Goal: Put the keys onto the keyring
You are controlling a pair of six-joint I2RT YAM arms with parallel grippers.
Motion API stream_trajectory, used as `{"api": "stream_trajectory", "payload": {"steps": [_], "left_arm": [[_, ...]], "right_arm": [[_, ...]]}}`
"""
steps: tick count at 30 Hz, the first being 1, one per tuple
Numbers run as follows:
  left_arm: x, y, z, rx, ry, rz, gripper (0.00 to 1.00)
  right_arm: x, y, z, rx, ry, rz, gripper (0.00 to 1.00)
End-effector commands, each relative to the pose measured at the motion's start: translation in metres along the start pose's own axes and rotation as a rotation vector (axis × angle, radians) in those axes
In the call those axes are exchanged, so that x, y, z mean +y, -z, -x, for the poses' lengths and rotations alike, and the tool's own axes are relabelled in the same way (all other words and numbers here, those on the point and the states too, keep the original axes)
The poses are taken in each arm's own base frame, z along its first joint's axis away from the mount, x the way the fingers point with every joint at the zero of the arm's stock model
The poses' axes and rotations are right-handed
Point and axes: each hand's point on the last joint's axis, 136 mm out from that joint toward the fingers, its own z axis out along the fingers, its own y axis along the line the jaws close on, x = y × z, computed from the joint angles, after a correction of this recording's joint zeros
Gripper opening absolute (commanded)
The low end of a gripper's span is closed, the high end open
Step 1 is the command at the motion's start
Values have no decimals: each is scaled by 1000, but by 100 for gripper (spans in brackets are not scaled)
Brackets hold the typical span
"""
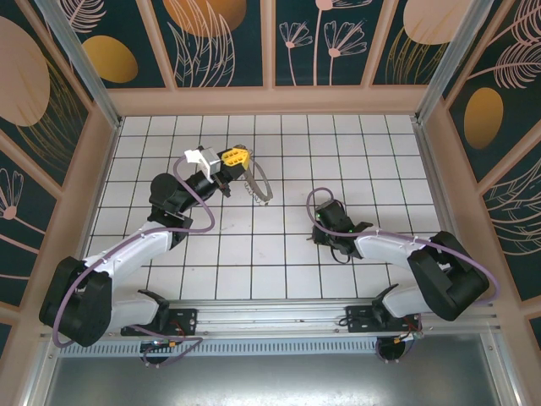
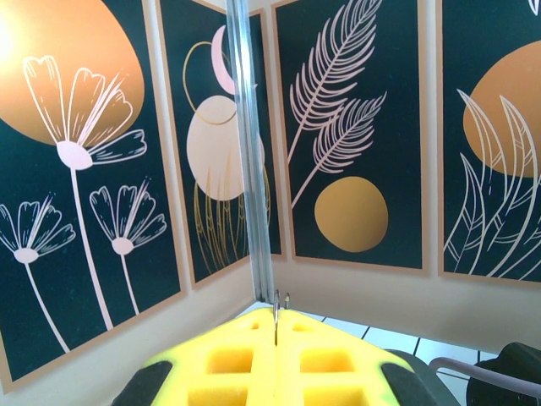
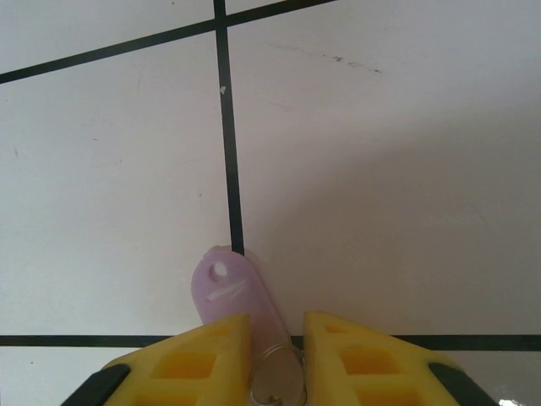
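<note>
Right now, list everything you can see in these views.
key: 1, lilac, flat on the tiles between the right gripper's fingers, far end at a grid line
small ring: 1, silver, on the key's near end
keyring: 1, grey loop, hanging from the left gripper
table: 1, white tiles with a black grid
wall panels: several, dark with orange and pink plant prints, around the table
arms: 2, black and white, bases at the near edge
left gripper: 1, yellow fingers, shut on the keyring, just left of centre
right gripper: 1, yellow fingers, pointing down astride the key; grip unclear
</note>
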Motion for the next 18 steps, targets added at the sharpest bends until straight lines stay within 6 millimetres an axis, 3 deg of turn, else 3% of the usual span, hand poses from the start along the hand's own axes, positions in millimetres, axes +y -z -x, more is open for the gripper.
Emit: {"api": "stream_trajectory", "payload": {"steps": [1,4,9,18], "left_arm": [[-2,-1,16,-65,-22,-5,0],[-2,-1,16,-65,-20,-6,0],[-2,-1,17,-67,-17,-7,0],[-3,-1,17,-69,-19,-6,0]], "right_arm": [[-1,-1,0,7,18,-27,21],[-1,0,1,4,18,-26,16],[1,4,4,-3,27,-24,1],[15,22,27,-65,43,23,0]]}}
